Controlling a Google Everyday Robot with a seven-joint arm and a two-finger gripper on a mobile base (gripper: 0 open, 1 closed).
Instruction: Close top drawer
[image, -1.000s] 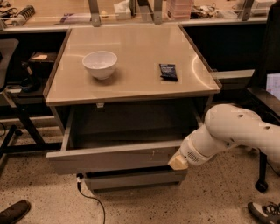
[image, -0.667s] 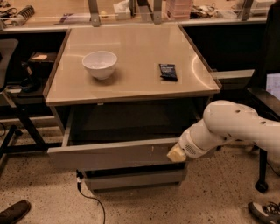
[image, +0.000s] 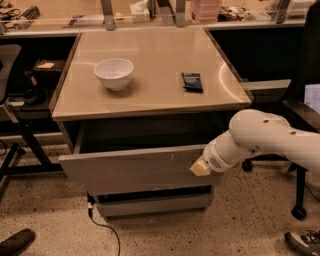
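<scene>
The top drawer (image: 135, 170) is a wide grey metal drawer under the beige tabletop (image: 150, 90). It stands partly open, its dark inside showing behind the flat front, with small pale scratches right of centre. My gripper (image: 201, 169) is at the end of the white arm (image: 260, 140) that reaches in from the right. Its pale tip rests against the right end of the drawer front.
A white bowl (image: 114, 73) and a dark packet (image: 192, 82) lie on the tabletop. A lower grey drawer front (image: 155, 205) sits beneath. A cable (image: 102, 227) runs on the floor. A shoe (image: 17, 242) is at bottom left, chair legs (image: 299, 200) at right.
The arm has pushed inward. The top drawer has slid back toward the cabinet, so less of its inside shows.
</scene>
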